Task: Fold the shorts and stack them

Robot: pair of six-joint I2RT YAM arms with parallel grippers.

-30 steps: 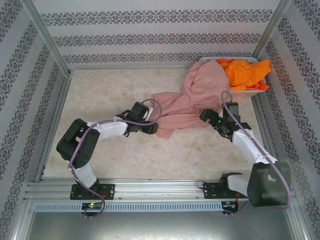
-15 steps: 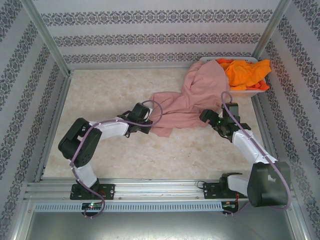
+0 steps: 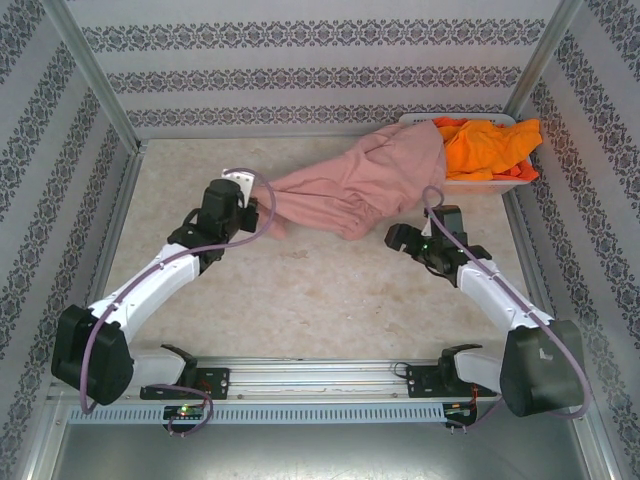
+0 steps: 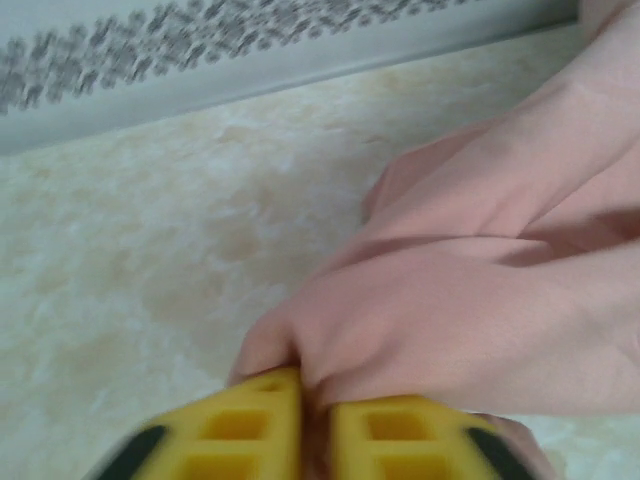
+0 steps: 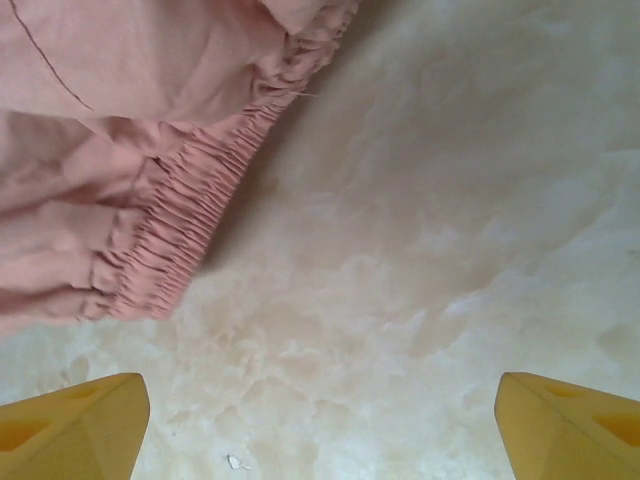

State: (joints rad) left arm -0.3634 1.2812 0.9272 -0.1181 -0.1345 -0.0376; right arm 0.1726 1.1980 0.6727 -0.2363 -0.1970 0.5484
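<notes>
On left wrist camera, left end effector (image 4: 315, 400) clamps pink shorts (image 4: 480, 300); on right wrist camera, right end effector (image 5: 320, 400) gapes wide beside their waistband (image 5: 190, 230).

Place: robot lab test cell
Walls: patterned wallpaper panels (image 3: 300, 80) in an aluminium frame (image 3: 93, 75)
Work surface: marble-look tabletop (image 3: 300, 300)

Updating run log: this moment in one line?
left tool shut on dusty pink cloth shorts | right tool open | shorts over white mesh basket

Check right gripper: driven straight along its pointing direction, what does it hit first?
Probably the bare beige marbled tabletop: the open right gripper aims at it, with the gathered waistband of the dusty pink cloth shorts just beside that line. Depth unclear.
</notes>
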